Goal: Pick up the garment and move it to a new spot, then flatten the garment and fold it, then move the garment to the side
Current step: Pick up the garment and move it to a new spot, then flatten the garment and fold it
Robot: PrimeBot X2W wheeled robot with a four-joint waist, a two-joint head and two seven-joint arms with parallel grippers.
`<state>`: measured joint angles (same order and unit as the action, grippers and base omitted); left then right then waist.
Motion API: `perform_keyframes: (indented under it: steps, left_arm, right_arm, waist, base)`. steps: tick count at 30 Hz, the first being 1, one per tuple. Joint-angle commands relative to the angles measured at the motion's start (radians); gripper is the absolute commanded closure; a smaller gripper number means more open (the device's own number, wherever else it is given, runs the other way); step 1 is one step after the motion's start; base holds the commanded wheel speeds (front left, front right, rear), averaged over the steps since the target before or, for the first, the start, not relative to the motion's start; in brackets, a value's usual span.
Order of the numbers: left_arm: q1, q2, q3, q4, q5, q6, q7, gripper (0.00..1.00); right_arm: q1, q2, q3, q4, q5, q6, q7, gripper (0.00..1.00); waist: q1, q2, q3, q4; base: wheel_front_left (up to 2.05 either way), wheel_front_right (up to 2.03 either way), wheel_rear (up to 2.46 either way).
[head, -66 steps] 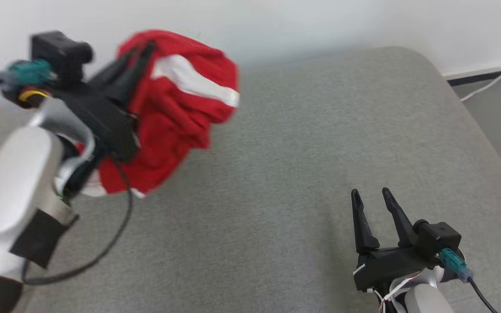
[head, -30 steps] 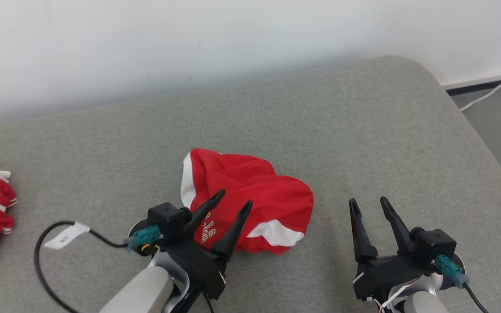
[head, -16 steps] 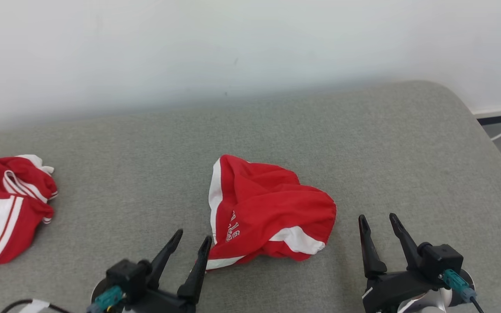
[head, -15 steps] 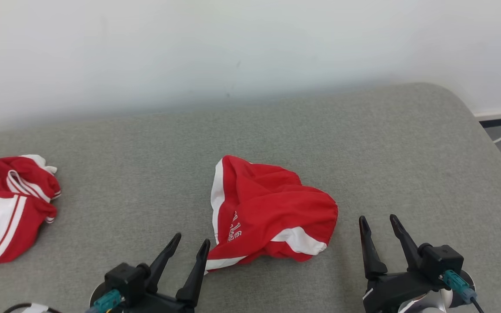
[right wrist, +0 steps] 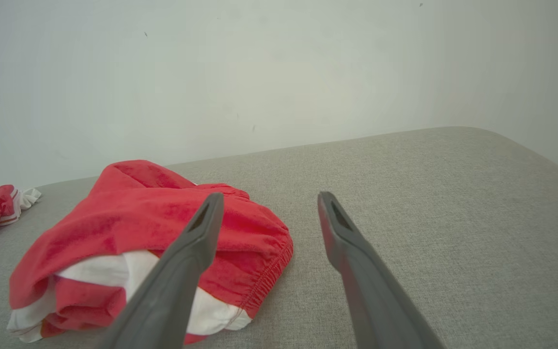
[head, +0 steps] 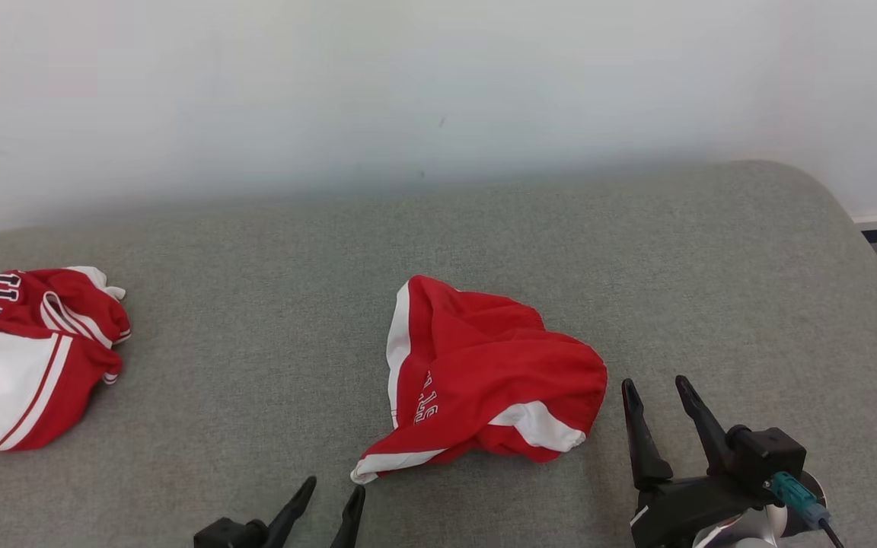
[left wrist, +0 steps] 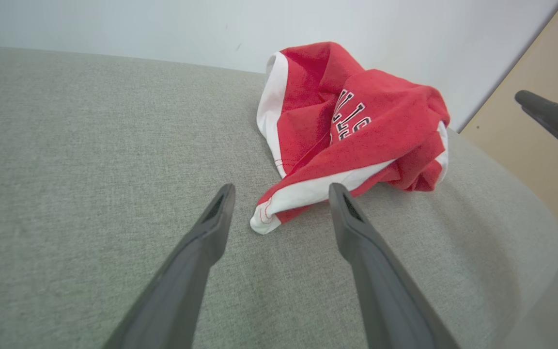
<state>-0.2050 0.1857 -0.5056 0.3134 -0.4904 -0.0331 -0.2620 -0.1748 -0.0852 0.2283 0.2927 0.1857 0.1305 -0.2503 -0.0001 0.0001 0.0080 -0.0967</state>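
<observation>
Lying crumpled on the woven grey cushion [head: 256, 365], the red-and-white garment [head: 484, 373] faces both wide-open, empty jaws.

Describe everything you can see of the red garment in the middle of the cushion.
The red garment looks like soft jersey fabric, with white bands, dark-outlined white lettering and a gathered, elastic-looking edge. It lies crumpled in a loose heap, not flattened, near the middle of the grey cushion, resting on it. A white-trimmed corner points toward the open left hand; the open right hand stands beside its gathered edge. Neither hand grips it.
</observation>
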Motion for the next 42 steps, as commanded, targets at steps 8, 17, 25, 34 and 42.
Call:
perform_keyframes:
  steps: [8, 17, 25, 34, 42]
  left_arm:
    - [-0.046, -0.047, 0.038, 0.145, 0.032, -0.045, -0.004, 0.00]
    - [-0.092, -0.074, 0.078, 0.231, 0.068, -0.072, -0.004, 0.00]
    - [-0.148, -0.086, 0.092, 0.322, 0.102, -0.087, -0.004, 1.00]
    - [-0.140, -0.079, 0.132, 0.270, 0.151, -0.094, -0.004, 1.00]
    - [-0.096, -0.037, 0.181, 0.183, 0.218, -0.071, -0.004, 1.00]
  right_arm:
    - [-0.015, -0.006, 0.020, -0.004, 0.013, 0.000, 0.002, 0.00]
    - [-0.030, -0.010, 0.022, -0.006, 0.010, 0.000, 0.002, 0.00]
    - [-0.040, -0.003, 0.028, -0.004, 0.010, 0.000, -0.003, 0.00]
    - [-0.025, 0.005, 0.003, 0.002, 0.009, 0.000, -0.008, 0.00]
    - [-0.009, 0.011, 0.005, 0.017, 0.015, 0.000, -0.014, 0.00]
  waist:
    - [0.0001, -0.0001, 0.026, -0.041]
    - [0.0001, -0.0001, 0.054, -0.078]
    - [0.0001, -0.0001, 0.083, -0.103]
    - [0.0001, -0.0001, 0.083, -0.056]
    - [0.0001, -0.0001, 0.053, 0.034]
  base:
    - [0.00, 0.00, 0.00]
    - [0.00, 0.00, 0.00]
    - [0.00, 0.00, 0.00]
    - [0.00, 0.00, 0.00]
    - [0.00, 0.00, 0.00]
